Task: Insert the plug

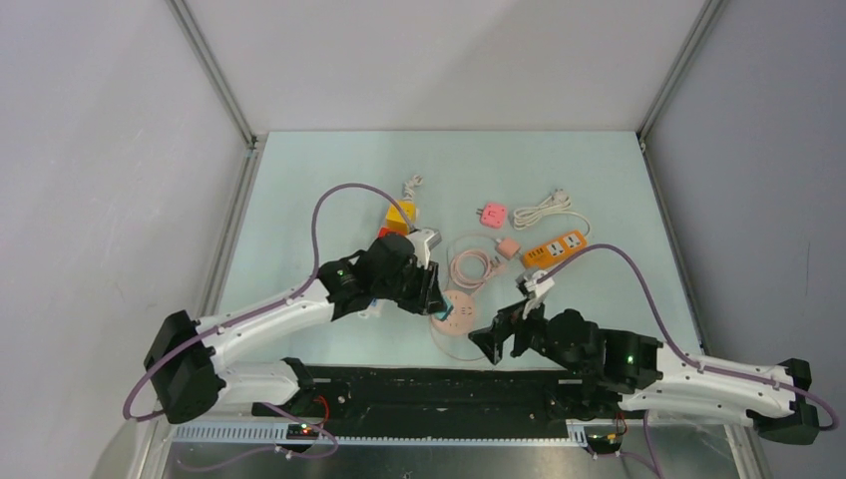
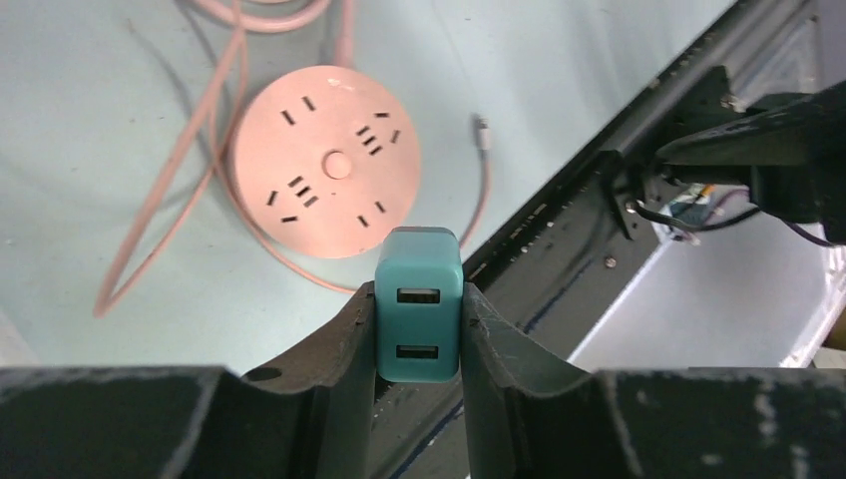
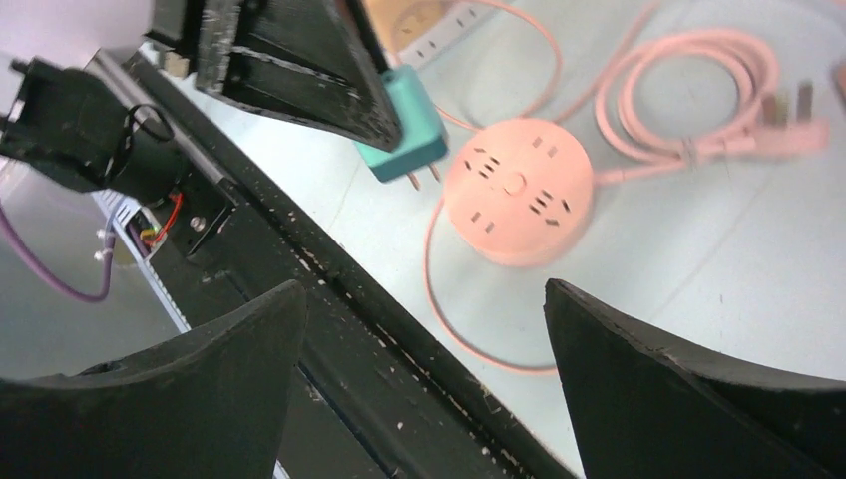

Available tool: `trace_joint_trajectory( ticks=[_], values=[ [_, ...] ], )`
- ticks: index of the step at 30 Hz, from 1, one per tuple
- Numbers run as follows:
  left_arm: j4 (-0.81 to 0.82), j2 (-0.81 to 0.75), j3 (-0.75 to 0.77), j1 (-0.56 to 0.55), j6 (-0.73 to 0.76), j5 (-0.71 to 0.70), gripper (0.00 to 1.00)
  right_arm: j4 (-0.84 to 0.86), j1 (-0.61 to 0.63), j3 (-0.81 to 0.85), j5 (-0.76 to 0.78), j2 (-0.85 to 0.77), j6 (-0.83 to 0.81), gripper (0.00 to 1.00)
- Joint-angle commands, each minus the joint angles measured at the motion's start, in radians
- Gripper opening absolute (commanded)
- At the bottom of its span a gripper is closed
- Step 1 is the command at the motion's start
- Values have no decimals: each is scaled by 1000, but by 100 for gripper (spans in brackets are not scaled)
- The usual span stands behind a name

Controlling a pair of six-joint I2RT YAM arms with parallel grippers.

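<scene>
My left gripper (image 2: 419, 324) is shut on a teal USB charger plug (image 2: 419, 304), two USB ports facing the camera. It holds the plug above the table, at the near edge of the round pink socket hub (image 2: 324, 160). In the right wrist view the plug (image 3: 409, 125) shows its prongs pointing down beside the hub (image 3: 517, 190). In the top view the plug (image 1: 439, 314) hangs at the left edge of the hub (image 1: 461, 312). My right gripper (image 3: 424, 319) is open and empty, hovering near the table's front edge, right of the hub (image 1: 494, 339).
The hub's pink cable (image 1: 474, 264) coils behind it. An orange power strip (image 1: 554, 247), a pink cube adapter (image 1: 494, 214), a white cable (image 1: 544, 208) and a yellow and red block (image 1: 399, 217) lie farther back. A black rail (image 1: 439, 384) runs along the front edge.
</scene>
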Motion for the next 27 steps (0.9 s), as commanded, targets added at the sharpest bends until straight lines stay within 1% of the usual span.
trace_joint_trajectory(
  ticks=[1, 2, 4, 5, 6, 7, 8, 10, 11, 15, 20, 27],
  values=[
    [-23, 50, 61, 2, -2, -113, 0, -141, -17, -18, 145, -32, 276, 91],
    [-26, 72, 78, 1, -6, -120, 0, -179, -27, -16, 156, -34, 309, 89],
    [-52, 108, 112, 1, -14, -150, 0, -236, -44, -11, 186, -31, 436, 87],
    [-58, 120, 123, 1, -20, -176, 0, -251, -51, -8, 193, -26, 460, 86],
    [-71, 144, 141, 1, -32, -202, 0, -302, -65, -4, 197, -22, 513, 82],
    [-79, 157, 151, 1, -42, -214, 0, -320, -71, 10, 208, -9, 548, 81],
    [-104, 184, 172, 1, -68, -244, 0, -396, -86, 22, 220, -1, 634, 80],
    [-143, 223, 199, -6, -98, -293, 0, -510, -105, 63, 250, 28, 738, 79],
    [-152, 247, 211, -12, -112, -301, 0, -548, -110, 83, 255, 44, 750, 79],
    [-188, 305, 232, -28, -143, -326, 0, -604, -129, 124, 260, 72, 765, 78],
    [-204, 331, 239, -46, -177, -357, 0, -624, -158, 138, 251, 71, 742, 79],
    [-203, 357, 258, -60, -195, -364, 0, -632, -177, 138, 252, 59, 696, 79]
  ],
)
